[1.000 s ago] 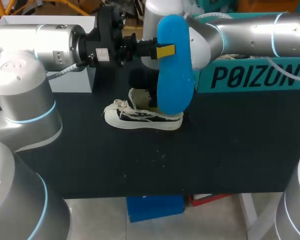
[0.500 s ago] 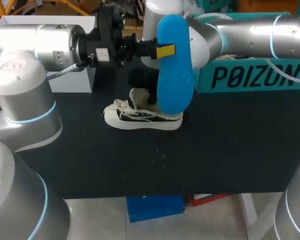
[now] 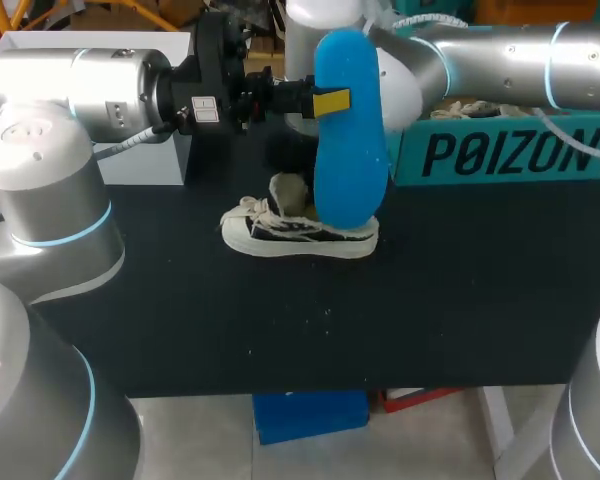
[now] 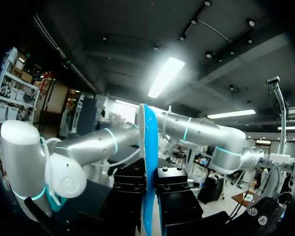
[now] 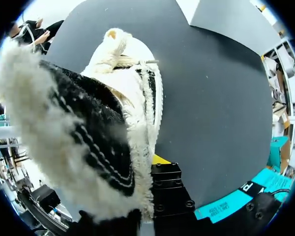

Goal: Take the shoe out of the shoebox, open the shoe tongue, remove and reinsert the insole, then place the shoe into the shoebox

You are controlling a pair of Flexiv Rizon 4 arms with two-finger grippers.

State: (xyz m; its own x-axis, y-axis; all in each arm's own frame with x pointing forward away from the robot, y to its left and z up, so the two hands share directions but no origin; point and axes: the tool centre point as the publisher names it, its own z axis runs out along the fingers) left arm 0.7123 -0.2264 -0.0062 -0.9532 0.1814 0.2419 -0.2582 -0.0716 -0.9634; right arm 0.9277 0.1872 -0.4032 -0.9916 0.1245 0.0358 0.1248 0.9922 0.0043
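A blue insole (image 3: pixel 350 140) hangs upright above the table, and my left gripper (image 3: pixel 330 101) is shut on its upper edge. In the left wrist view the insole (image 4: pixel 147 132) shows edge-on, pinched between the black fingers (image 4: pixel 173 189) of that gripper (image 4: pixel 148 172). Below it a white and black canvas shoe (image 3: pixel 298 236) rests on the black table (image 3: pixel 460 300), toe pointing left. My right arm (image 3: pixel 500 60) reaches in behind the insole, which hides its gripper there. In the right wrist view my right gripper (image 5: pixel 143 167) is shut on the shoe's (image 5: pixel 103 123) fuzzy collar.
A teal shoebox (image 3: pixel 510 150) stands at the back right of the table. A white box (image 3: pixel 90 45) sits at the back left, behind my left arm. Black tabletop lies bare in front of the shoe.
The right gripper has closed on the shoe's collar. The shoe has shifted a little to the right. The left arm and the insole have stayed put.
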